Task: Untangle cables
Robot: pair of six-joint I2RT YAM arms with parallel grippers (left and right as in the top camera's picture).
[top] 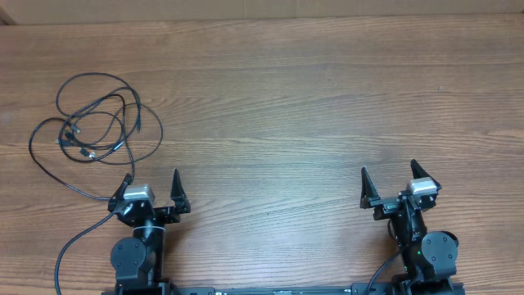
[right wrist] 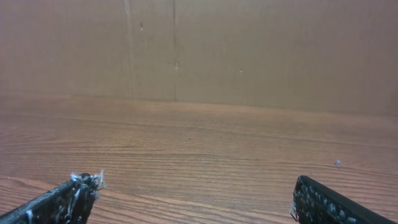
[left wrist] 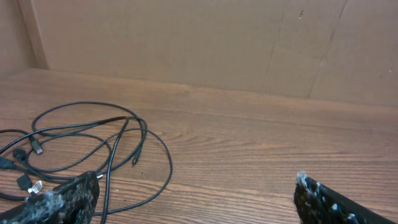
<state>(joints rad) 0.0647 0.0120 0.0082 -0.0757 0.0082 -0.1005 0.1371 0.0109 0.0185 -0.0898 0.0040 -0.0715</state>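
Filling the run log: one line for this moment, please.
cables: tangled, far left, untouched | left gripper: open, empty | right gripper: open, empty

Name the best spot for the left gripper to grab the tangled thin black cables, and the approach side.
Take the thin black cables by the lone outer loop on their right edge, clear of the clustered plugs. Bring the open left gripper down from above, straddling that flat strand.
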